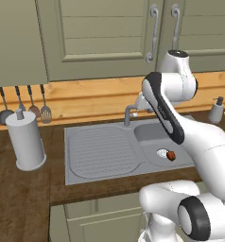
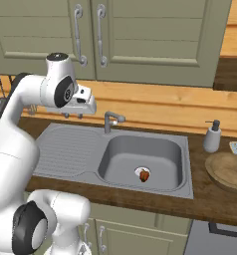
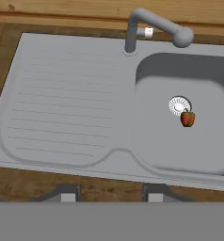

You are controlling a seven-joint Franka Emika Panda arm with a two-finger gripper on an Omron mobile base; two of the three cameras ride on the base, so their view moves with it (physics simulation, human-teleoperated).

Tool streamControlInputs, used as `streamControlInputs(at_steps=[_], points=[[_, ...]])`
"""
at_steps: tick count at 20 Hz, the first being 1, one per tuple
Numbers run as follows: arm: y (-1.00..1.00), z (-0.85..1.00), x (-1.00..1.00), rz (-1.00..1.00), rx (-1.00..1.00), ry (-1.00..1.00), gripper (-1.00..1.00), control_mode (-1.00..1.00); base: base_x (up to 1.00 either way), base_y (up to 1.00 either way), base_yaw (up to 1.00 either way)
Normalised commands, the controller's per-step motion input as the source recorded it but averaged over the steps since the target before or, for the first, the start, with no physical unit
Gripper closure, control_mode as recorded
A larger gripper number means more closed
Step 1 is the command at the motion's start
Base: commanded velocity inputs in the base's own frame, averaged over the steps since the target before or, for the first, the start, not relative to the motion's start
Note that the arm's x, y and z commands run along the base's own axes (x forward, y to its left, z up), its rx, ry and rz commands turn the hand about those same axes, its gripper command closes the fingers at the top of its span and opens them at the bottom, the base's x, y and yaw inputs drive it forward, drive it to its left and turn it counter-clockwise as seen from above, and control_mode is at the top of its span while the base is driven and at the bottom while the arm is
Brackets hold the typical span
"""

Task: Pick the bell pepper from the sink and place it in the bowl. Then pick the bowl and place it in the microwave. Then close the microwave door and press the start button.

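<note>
Sitting in the brown surface [image 2: 210, 201], the sink [image 3: 62, 103] has a deep basin. The bowl [image 2: 229, 171] rests at 3 o'clock from it. The end effector [image 3: 108, 194] hangs high above, fingers spread, holding nothing. The bell pepper [image 3: 188, 118] lies in the basin, touching the drain [image 3: 179, 105] at 5 o'clock.

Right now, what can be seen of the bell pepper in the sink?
The bell pepper is a small rounded lump, red-brown with a little green stem on top. It sits on the floor of the grey basin of the sink, right beside the round pale drain and touching or overlapping its edge. It looks upright. Nothing grips it, and no water is visible around it.
</note>
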Motion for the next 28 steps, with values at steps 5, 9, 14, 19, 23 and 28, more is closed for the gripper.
streamControlInputs(at_steps=[5, 9, 14, 19, 23, 28], points=[[-0.08, -0.01, -0.51, 0.0, 0.0, -0.12, -1.0, -1.0, 0.0, 0.0, 0.0], [-0.53, -0.52, -0.92, -0.02, 0.0, 0.02, -1.0, -1.0, 0.0, 0.0, 0.0], [-0.99, -1.0, 0.0, 0.0, 0.05, 0.21, -1.0, -1.0, 0.0, 0.0, 0.0], [-1.0, -0.93, 0.49, 0.0, 0.08, 0.25, -1.0, -1.0, 0.0, 0.0, 0.0], [-0.78, -0.63, 0.68, 0.0, 0.04, 0.22, -1.0, -1.0, 0.0, 0.0, 0.0], [-0.7, -0.5, 0.72, 0.0, 0.05, 0.18, -1.0, -1.0, 0.0, 0.0, 0.0]])
